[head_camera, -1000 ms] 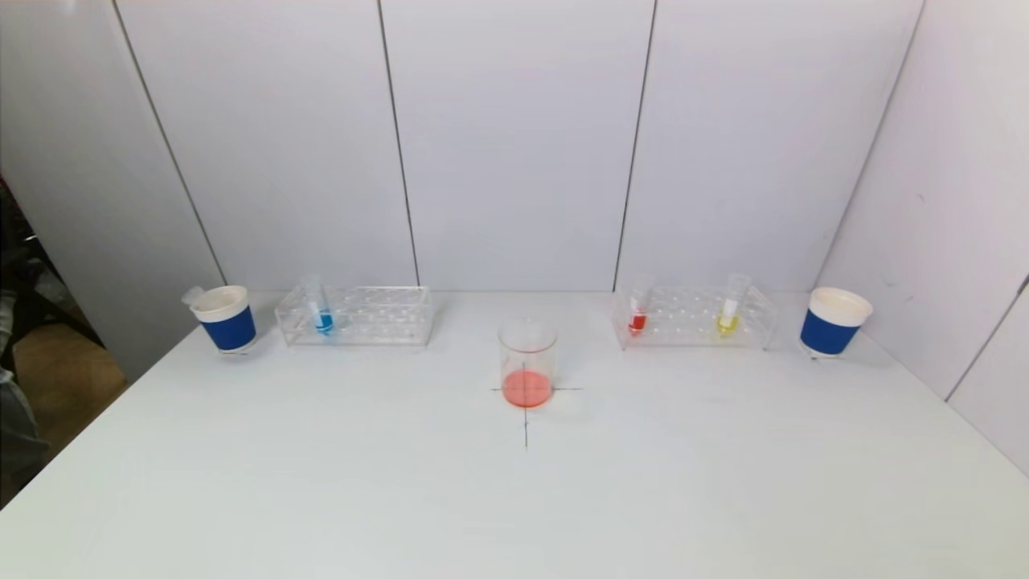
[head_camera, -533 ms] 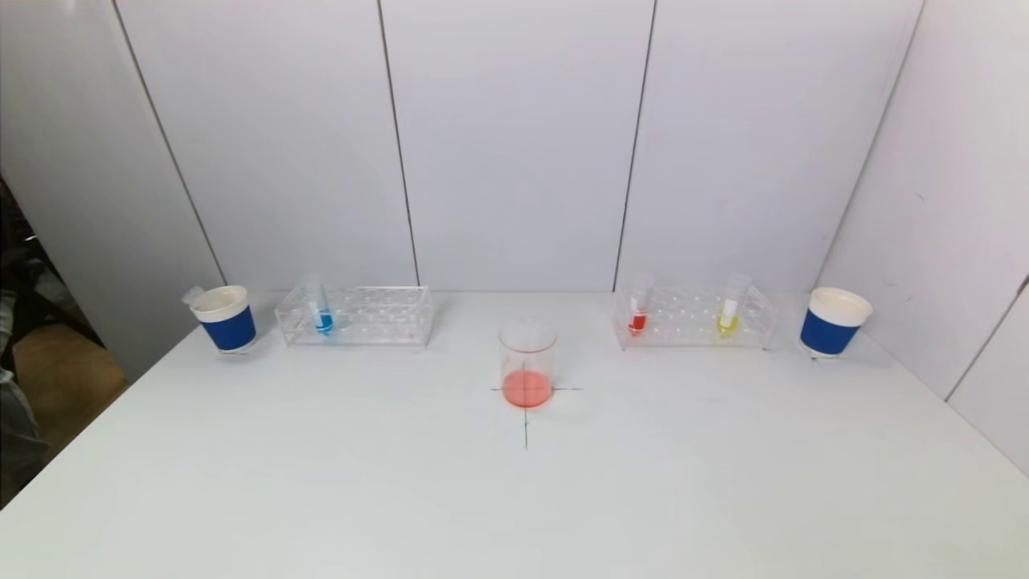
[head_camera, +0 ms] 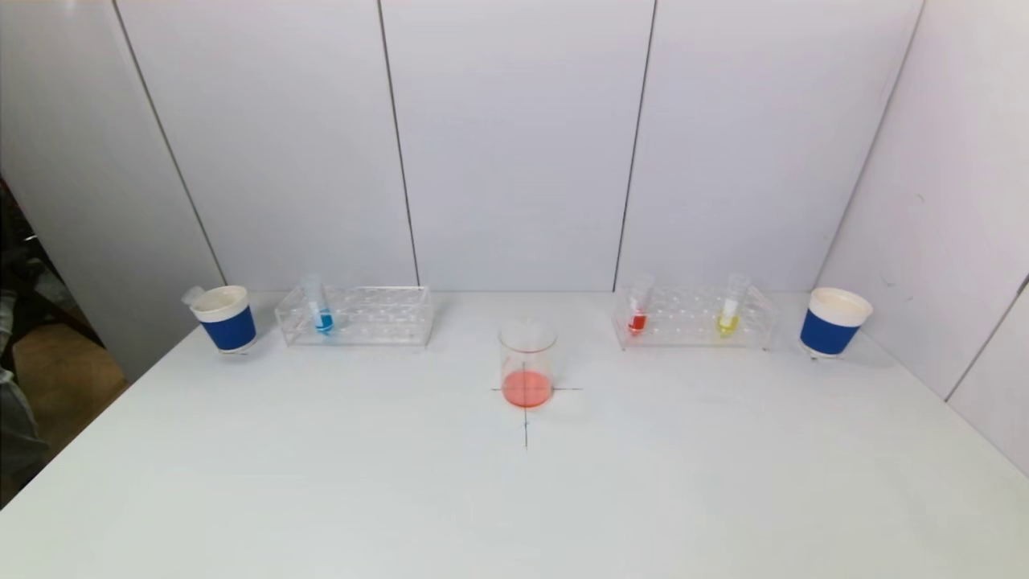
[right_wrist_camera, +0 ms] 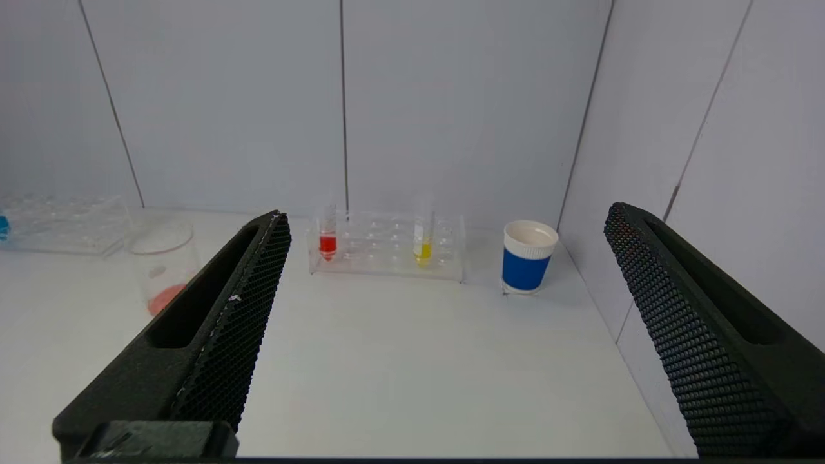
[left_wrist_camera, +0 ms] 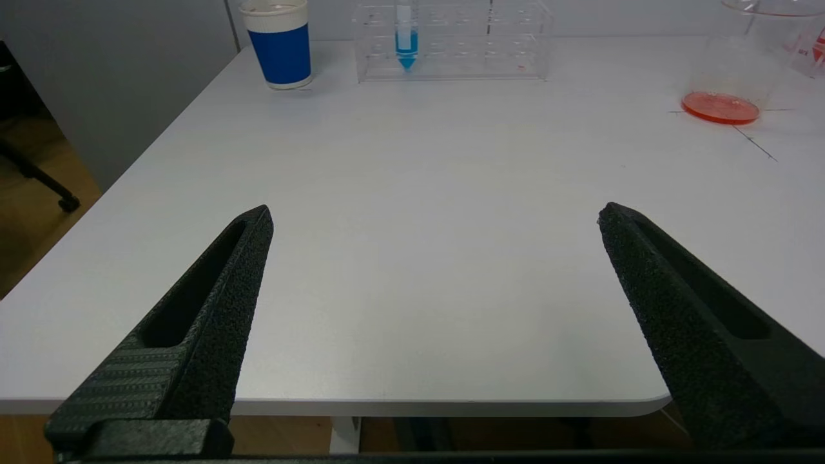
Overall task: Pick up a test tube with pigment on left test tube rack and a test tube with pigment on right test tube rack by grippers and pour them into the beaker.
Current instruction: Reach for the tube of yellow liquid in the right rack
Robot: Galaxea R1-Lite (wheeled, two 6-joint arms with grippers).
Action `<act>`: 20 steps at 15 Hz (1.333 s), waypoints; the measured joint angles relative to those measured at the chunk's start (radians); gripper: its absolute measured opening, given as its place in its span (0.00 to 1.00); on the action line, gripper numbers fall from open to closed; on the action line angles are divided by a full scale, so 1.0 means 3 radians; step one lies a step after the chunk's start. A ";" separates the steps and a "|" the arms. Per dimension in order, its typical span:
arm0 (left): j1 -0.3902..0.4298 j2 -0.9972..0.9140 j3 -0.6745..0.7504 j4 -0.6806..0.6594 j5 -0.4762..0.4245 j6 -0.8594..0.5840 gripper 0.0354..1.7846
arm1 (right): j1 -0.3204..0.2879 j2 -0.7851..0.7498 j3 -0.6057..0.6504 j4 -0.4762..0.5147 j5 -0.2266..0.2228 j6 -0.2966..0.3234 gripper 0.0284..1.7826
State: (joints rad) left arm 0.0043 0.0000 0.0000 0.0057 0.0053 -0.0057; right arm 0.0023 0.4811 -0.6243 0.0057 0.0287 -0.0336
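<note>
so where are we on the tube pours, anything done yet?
Possibly one earlier pour: the beaker already holds orange-red liquid, and a tube sits in the left cup. In hand: nothing. The left gripper and right gripper are open, at the table's near edge. Left: the blue tube in the left rack, and the red tube or yellow tube in the right rack.

White table, grey panelled walls, wood floor left.
</note>
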 joint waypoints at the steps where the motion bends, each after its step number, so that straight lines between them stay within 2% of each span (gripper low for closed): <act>1: 0.0000 0.0000 0.0000 0.0001 0.0001 0.0001 0.99 | -0.0008 0.0237 -0.0179 -0.0001 -0.0003 -0.0016 0.99; 5: 0.0000 0.0000 0.0000 0.0001 0.0001 0.0001 0.99 | -0.0027 0.1140 -0.0638 -0.0083 -0.0004 -0.0026 0.99; 8: 0.0000 0.0000 0.0000 0.0000 0.0000 0.0000 0.99 | -0.0012 0.1804 -0.0726 -0.0479 -0.0009 0.0002 0.99; 14: -0.0001 0.0000 0.0000 0.0001 0.0001 0.0001 0.99 | 0.0055 0.2938 -0.0384 -0.1750 -0.0018 0.0016 0.99; 20: 0.0000 0.0000 0.0000 0.0001 0.0000 0.0001 0.99 | 0.0064 0.3969 0.0046 -0.3164 -0.0009 0.0091 0.99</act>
State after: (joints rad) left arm 0.0043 0.0000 0.0000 0.0062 0.0053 -0.0053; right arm 0.0215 1.6717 -0.6104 -0.9434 0.0260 -0.0062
